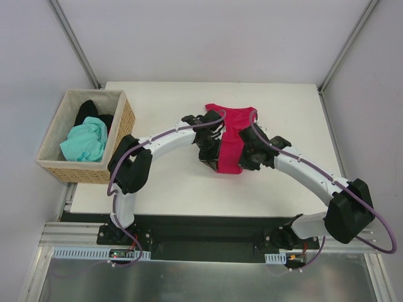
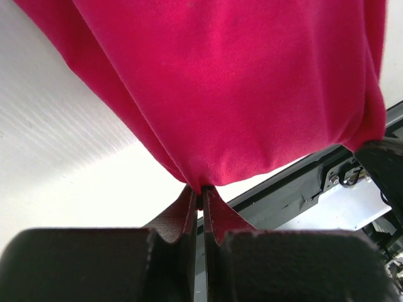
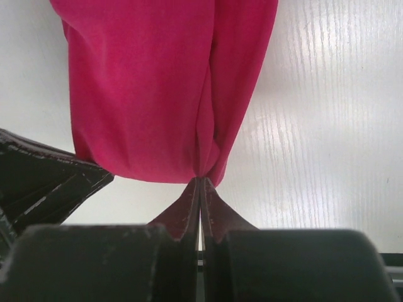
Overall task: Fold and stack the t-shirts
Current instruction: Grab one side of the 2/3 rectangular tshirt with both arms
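With left gripper (image 2: 201,196) and right gripper (image 3: 200,184) each pinched shut on a near corner of the crimson t-shirt (image 1: 232,135), lifted over mid-table (image 1: 176,185), carry both corners to the far edge, level and in step. Hold the hem taut; lay square. Leave mint t-shirt (image 1: 85,143) and black t-shirt (image 1: 88,110) in the basket (image 1: 60,168).

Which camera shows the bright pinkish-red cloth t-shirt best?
The top external view: most of the bright pinkish-red cloth t-shirt shows. The wrist views show only close patches, pinched by the left gripper and right gripper.
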